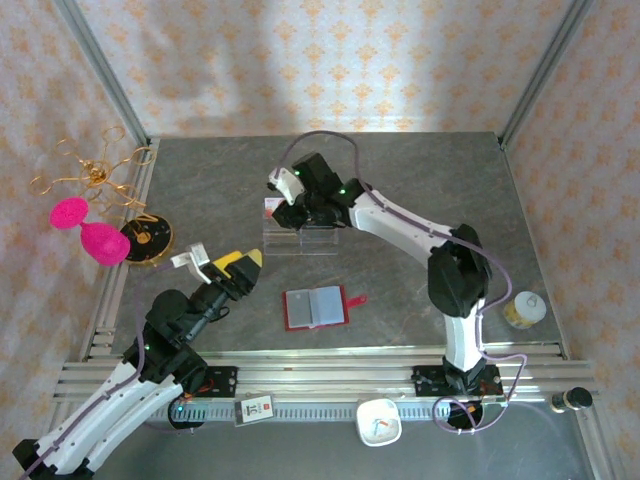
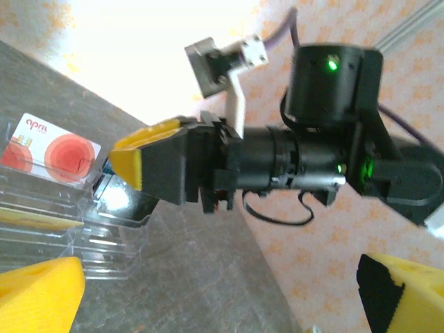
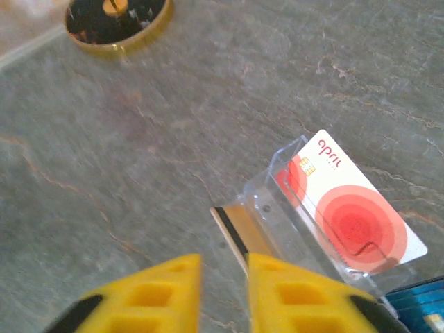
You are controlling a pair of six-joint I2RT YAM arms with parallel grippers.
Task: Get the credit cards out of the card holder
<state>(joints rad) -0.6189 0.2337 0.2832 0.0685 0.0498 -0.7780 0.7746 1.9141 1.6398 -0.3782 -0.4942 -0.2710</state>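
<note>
The right gripper (image 3: 223,262) hangs over the clear stand (image 3: 260,198), its yellow fingers set close with a narrow gap between them. A gold credit card (image 3: 232,225) shows as a thin strip just ahead of the tips, its near end reaching the gap. I cannot tell whether it is pinched. A red-and-white card (image 3: 354,218) sits beyond it to the right. The card holder (image 1: 315,307) lies open on the table, well nearer the robot's base than that gripper and near the left gripper (image 1: 228,266), whose jaws gape wide, holding nothing.
</note>
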